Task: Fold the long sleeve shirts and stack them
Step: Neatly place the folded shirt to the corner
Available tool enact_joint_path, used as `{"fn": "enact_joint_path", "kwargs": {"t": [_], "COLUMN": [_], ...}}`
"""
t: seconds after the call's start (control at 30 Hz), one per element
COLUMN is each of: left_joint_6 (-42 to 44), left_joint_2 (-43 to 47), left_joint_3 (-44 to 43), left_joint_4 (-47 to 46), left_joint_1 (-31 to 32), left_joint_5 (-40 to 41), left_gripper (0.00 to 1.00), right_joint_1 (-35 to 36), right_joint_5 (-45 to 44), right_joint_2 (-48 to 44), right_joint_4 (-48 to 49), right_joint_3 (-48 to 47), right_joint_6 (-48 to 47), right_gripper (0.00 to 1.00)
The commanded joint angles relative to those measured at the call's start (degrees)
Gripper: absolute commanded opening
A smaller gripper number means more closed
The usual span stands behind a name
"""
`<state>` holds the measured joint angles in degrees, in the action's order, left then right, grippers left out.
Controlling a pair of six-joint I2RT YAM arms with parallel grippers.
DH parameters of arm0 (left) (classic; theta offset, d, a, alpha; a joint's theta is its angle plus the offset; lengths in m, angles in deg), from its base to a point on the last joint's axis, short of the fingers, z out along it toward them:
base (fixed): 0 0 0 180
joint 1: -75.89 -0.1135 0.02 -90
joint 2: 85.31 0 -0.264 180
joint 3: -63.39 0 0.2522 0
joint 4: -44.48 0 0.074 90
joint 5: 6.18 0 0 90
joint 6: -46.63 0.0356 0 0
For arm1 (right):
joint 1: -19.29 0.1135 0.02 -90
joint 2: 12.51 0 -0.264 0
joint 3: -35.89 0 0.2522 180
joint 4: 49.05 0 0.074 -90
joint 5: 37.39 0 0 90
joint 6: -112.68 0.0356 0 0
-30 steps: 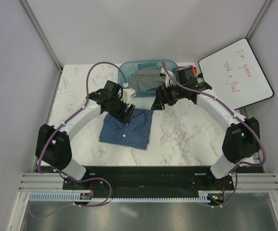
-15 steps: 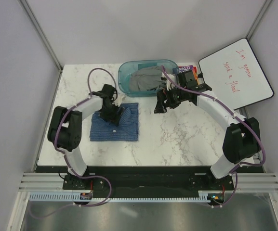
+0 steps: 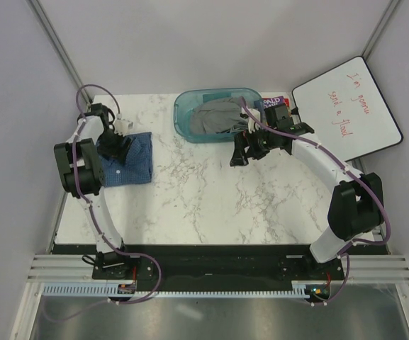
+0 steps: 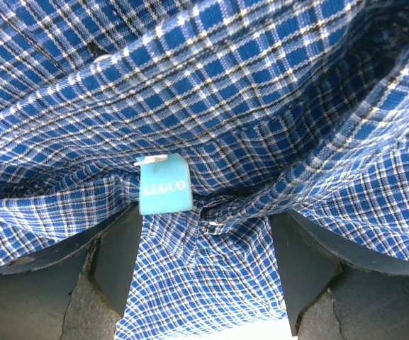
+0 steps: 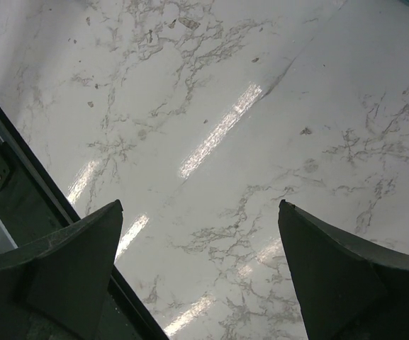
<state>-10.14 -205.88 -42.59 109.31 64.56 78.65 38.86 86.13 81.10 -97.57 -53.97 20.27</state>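
Though rumpled, checked woven shirt beneath wide-apart left gripper; right gripper wide-apart too.

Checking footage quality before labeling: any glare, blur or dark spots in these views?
Right wrist: bright glare streaks on the table. Left wrist: shirt weave and tag sharp, claw fingers dark. Top: even light, whiteboard writing readable.

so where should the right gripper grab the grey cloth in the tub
Grip the raised crumpled folds at the middle of the grey cloth, bringing the right gripper straight down from above: the walls of the teal tub would likely block a sideways approach.
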Motion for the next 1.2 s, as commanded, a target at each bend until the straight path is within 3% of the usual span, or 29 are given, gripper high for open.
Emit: {"fn": "enact_joint_path", "kwargs": {"t": [0.0,0.23,0.43,0.6,0.73,0.83,1.03,1.17], "left_joint_6": [7.99,6.59,1.85,0.52,0.87,1.13,-1.85,-4.4], "left_joint_2": [-10.63,-11.1,3.84,18.23,26.07,29.51,30.84,25.68], "left_joint_3": [-12.61,-25.1,-27.93,-11.08,8.41,17.21,26.56,27.01], "left_joint_4": [1.57,3.94,9.04,10.72,5.98,2.03,-8.15,-12.74], "left_joint_1": [0.52,0.43,0.44,-0.44,-1.41,-2.11,-2.38,-2.47], "left_joint_5": [-1.33,-5.9,-11.53,-16.27,-15.84,-14.35,-7.5,-7.75], "left_gripper": [0.79,0.8,0.88,0.88,0.89,0.89,0.9,0.9], "right_joint_1": [-0.67,-1.47,-3.92,-6.21,-6.74,-6.83,-7.0,-7.0], "right_joint_5": [-0.21,-0.64,-1.7,-2.4,-2.4,-2.58,-2.93,-2.58], "right_joint_2": [0.53,0.53,-2.1,-4.3,-6.58,-8.16,-9.49,-8.79], "right_joint_4": [-0.3,-1.97,-3.47,-3.56,-3.47,-3.29,-2.94,-2.33], "right_joint_3": [-1.33,-3.36,-5.03,-4.41,-2.48,-0.99,1.03,1.56], "right_joint_6": [-1.1,-1.8,-2.68,-2.51,-2.33,-2.33,-2.33,-2.07], "right_gripper": [0.98,0.98,0.98,0.98,0.98,0.98,0.98,0.98]}}
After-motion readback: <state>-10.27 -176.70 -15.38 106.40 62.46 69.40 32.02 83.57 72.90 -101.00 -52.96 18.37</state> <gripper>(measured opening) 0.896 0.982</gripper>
